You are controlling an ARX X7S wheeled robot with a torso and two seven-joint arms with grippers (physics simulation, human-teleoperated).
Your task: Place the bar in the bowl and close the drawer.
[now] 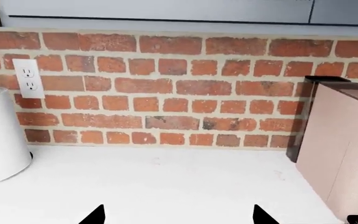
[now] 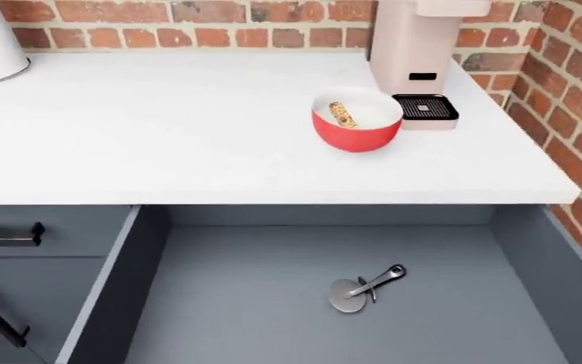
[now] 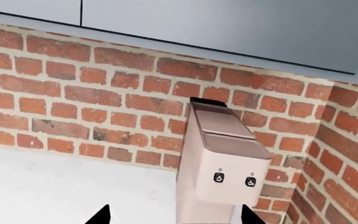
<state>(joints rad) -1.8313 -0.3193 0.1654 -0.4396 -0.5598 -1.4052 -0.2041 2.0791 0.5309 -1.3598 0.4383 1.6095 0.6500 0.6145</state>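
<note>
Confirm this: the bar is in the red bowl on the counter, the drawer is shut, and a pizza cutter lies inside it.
One thing is wrong: the drawer is not shut. The head view shows it pulled wide open below the counter, its interior exposed. The rest holds: the bar lies in the red bowl on the counter, and the pizza cutter lies on the drawer's floor.

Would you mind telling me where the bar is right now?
In the head view, the bar lies inside the red bowl on the white counter, toward its right side, just left of the beige coffee machine.
</note>
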